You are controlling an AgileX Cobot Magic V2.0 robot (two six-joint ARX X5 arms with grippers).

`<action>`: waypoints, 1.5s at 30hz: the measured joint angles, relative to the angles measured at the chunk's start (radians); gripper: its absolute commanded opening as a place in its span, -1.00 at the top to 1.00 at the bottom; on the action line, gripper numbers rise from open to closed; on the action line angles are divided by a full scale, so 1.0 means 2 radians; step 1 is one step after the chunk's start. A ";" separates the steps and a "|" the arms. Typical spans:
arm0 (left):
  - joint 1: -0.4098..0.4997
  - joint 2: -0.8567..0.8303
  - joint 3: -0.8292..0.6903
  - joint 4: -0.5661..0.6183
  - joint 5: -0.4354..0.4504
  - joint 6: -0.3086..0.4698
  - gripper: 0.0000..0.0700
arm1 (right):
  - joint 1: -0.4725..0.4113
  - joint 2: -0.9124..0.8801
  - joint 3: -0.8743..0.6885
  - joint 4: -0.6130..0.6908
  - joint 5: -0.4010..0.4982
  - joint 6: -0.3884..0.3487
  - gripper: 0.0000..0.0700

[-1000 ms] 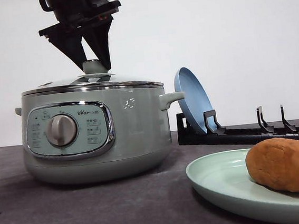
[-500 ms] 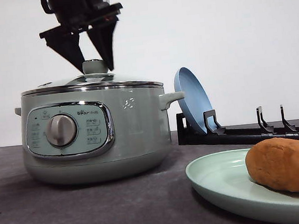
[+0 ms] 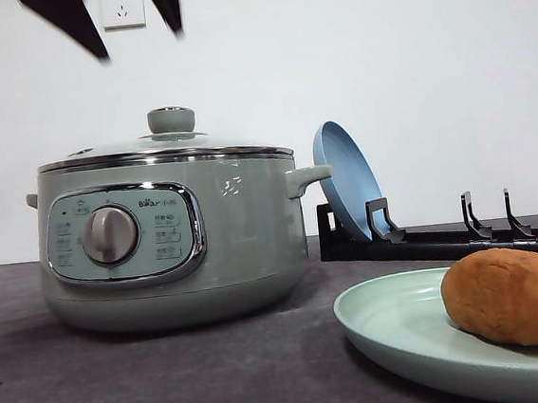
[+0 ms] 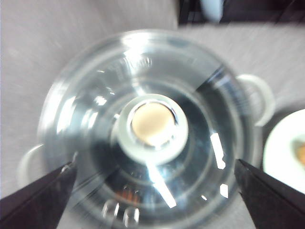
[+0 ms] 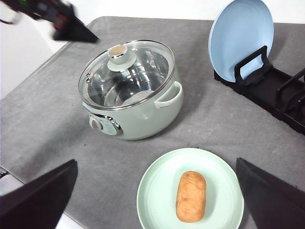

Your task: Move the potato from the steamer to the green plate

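Potato (image 5: 191,196) lies on green plate (image 5: 157,191), apart from steamer (image 3: 173,239), whose lid is on. Left gripper (image 3: 129,29) above lid knob, jaws released, empty. Right gripper (image 5: 152,210) jaws released, empty.

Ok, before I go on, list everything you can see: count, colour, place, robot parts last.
steamer: one, pale sage green, on the table's left side in the front view, glass lid on it.
potato: one, orange-brown, lying on the green plate.
green plate: one, pale mint, flat on the table, right of the steamer in the front view.
blue plate: one, light blue, standing on edge in the rack.
rack: one, black, behind the green plate.
table: one, dark grey.
left gripper: black, jaws open, above the lid knob.
right gripper: black, jaws open, above the green plate.
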 measured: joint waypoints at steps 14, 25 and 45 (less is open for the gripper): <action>-0.025 -0.189 -0.040 -0.049 0.005 -0.009 -0.93 | 0.000 0.000 0.000 0.000 0.001 0.000 -0.97; -0.029 -0.443 -0.280 0.023 0.005 -0.007 -0.93 | 0.000 0.000 0.000 0.000 0.013 -0.008 -0.97; -0.029 -0.561 -0.338 0.033 0.050 -0.070 -0.93 | 0.000 0.000 0.000 0.000 -0.029 -0.023 -0.97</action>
